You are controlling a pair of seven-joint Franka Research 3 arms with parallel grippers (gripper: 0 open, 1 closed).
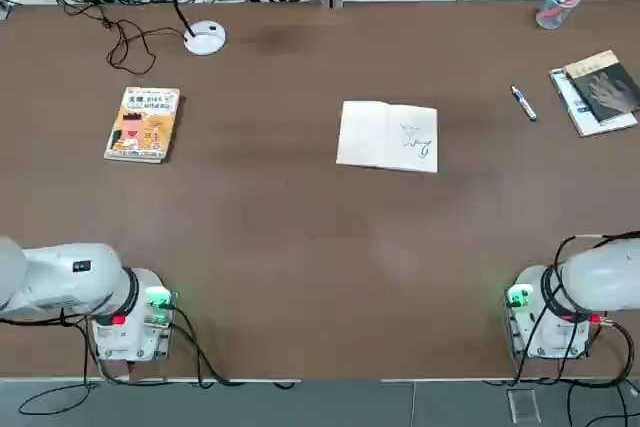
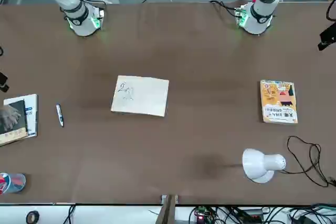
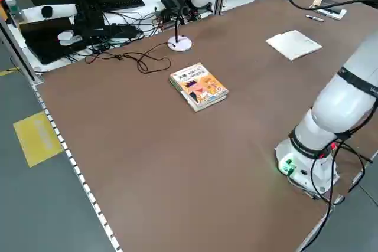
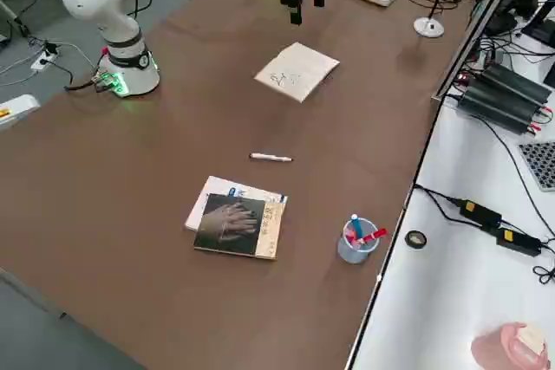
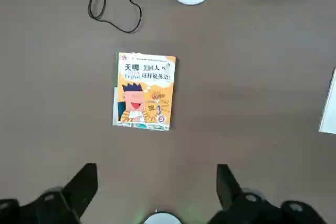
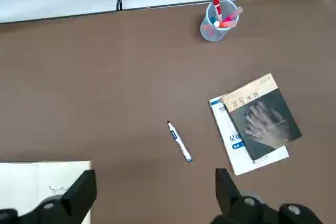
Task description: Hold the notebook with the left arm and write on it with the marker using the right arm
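Notebook with open cream-white pages [image 1: 387, 136] lay mid-table, dark scribbles on one page, and I saw the slim white marker with blue ends [image 1: 523, 103] on the brown tabletop [image 1: 290, 247] between it and the dark hand-picture book [image 1: 606, 85]. My black left gripper [image 5: 157, 190] hung open above the table near the orange-yellow cartoon book [image 5: 144, 92]; my black right gripper [image 6: 156, 192], fingers apart and empty, hung above the table near the marker.
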